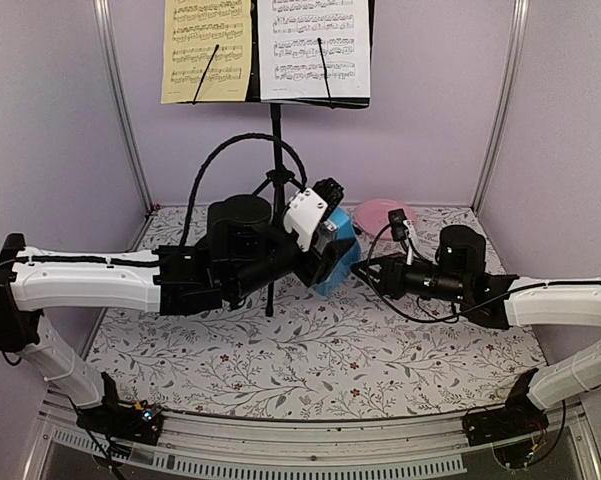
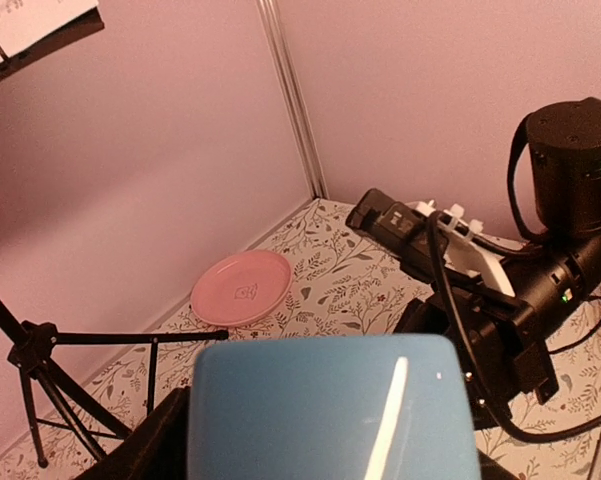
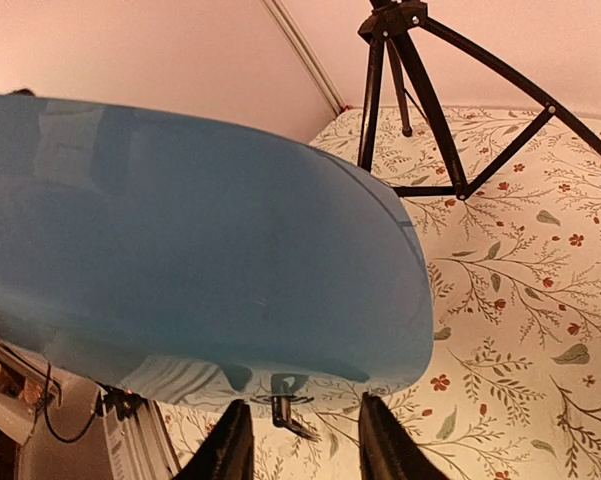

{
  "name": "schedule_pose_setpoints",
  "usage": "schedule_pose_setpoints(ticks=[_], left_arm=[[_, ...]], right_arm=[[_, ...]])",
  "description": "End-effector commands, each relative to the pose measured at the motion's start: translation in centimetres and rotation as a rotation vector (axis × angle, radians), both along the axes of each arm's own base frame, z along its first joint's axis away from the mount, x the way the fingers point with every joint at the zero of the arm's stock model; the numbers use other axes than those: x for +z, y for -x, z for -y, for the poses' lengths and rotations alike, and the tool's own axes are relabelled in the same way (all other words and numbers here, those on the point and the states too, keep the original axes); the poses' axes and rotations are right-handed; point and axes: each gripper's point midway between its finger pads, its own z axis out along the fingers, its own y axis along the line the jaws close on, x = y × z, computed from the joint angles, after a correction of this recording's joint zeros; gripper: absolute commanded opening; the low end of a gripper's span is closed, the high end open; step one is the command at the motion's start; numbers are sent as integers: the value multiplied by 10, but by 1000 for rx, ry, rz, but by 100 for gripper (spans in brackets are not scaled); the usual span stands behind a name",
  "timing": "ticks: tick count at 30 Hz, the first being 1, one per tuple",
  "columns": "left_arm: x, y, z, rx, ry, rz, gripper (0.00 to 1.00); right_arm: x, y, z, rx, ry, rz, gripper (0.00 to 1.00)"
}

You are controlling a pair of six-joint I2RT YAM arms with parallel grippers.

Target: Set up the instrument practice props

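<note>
Holding: your left gripper (image 1: 328, 245) is clamping one metronome (image 1: 333, 276) above the table (image 1: 280, 370).
Right gripper (image 1: 365, 268): fingers are standing apart beside it.
Sheets: yellow sheet (image 1: 205, 50) and white sheet (image 1: 313, 45) are sitting on one stand (image 1: 276, 140), tops cropped.

2 sheets (image 1: 207, 45) sit side by side on the music stand (image 1: 276, 140) at the back, the metronome (image 1: 338, 265) in my left gripper (image 1: 325, 235) before it, my right gripper (image 1: 365, 270) just right, the plate (image 1: 378, 212) behind that.
</note>
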Motion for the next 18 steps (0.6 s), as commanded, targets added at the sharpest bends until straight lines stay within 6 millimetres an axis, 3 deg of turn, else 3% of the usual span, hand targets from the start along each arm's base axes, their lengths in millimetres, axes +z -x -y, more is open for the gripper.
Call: schedule_pose_setpoints(ticks=[1,11,18], left_arm=[[17,-19,-7,3,146,-60,11],[-43,-40,2,-45,151,-180,11],[-88,-40,21,-104,77,-216,10]], right_arm=[[6,12,6,47,35,14,46],[-5,39,38,12,75,-74,86],[-2,32,48,-61,114,-114,96]])
